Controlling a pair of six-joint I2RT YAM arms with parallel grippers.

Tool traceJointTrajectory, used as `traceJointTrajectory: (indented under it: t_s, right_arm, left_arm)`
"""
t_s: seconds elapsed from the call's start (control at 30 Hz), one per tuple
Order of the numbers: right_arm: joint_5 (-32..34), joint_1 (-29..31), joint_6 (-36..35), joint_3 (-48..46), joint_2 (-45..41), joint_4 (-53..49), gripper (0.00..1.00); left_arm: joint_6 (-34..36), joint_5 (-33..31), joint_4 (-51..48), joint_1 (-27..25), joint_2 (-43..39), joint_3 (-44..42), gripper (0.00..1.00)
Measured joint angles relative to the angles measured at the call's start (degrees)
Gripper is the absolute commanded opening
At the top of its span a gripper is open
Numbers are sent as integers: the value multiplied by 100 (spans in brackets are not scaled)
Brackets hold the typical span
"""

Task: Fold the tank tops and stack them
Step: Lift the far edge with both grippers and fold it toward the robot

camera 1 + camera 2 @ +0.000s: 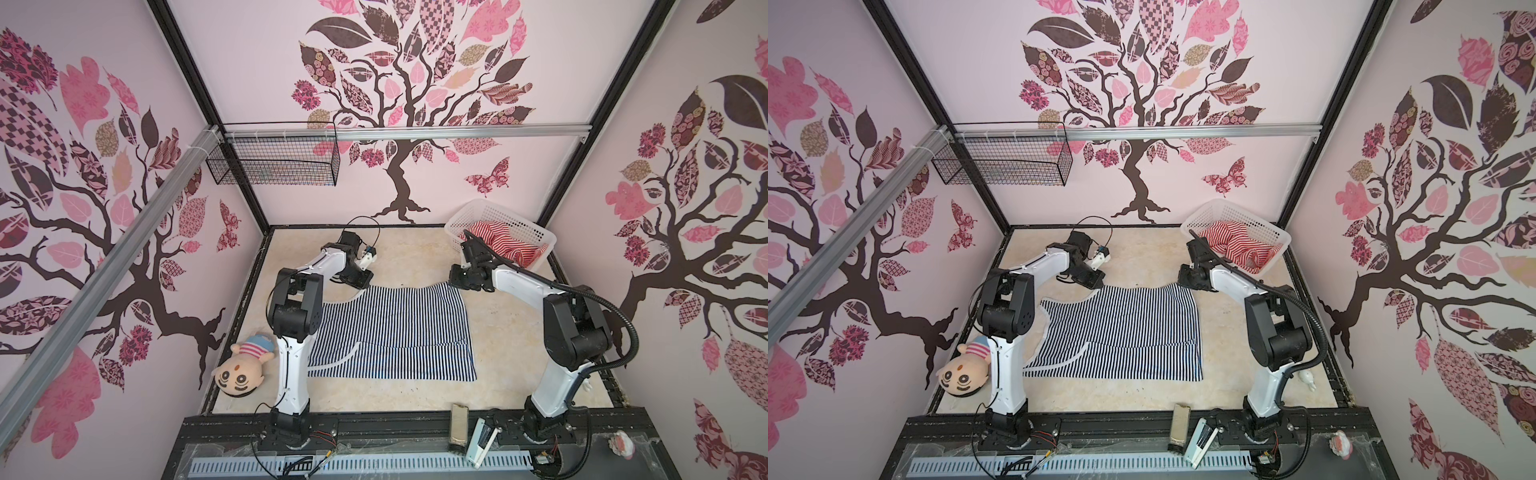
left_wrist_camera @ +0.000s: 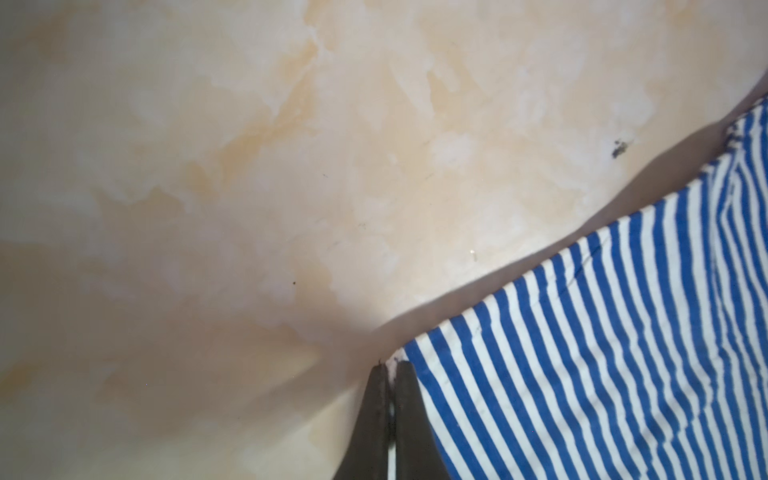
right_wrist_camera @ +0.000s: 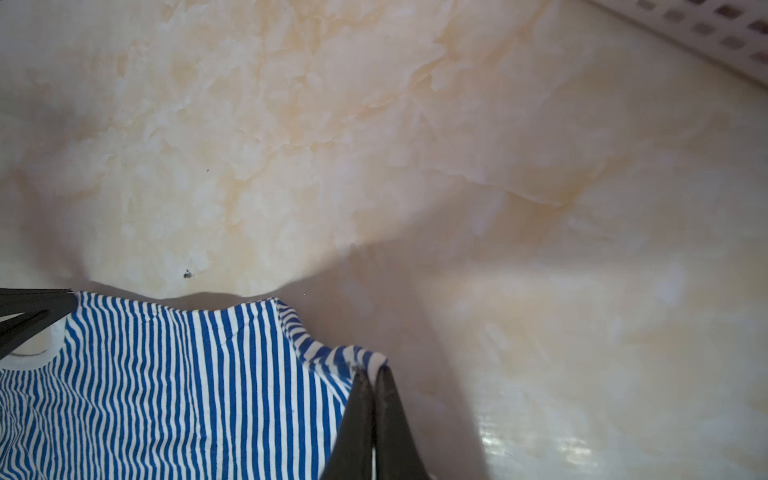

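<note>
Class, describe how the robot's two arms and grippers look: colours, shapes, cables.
Both the left arm and right arm have white, smooth shells between bulky black joints. A thick ribbed black hose runs along the right arm; a thin black cable loops at the left wrist. The left gripper and right gripper have dark jaws tapering to narrow tips.

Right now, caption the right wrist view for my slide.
Right gripper shut on a corner of the navy-striped tank top over the marbled table.
</note>
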Motion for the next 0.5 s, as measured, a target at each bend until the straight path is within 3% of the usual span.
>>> traceJointTrajectory:
  t_s: [0.23,0.5]
  right_arm:
    - [136,0,15,-570,-369,33,0]
    - [188,0,24,-935,-815,70,0]
  left_arm:
    - [-28,20,208,4,-960,-671,0]
    - [-24,66,323,15,-1458,-1132,0]
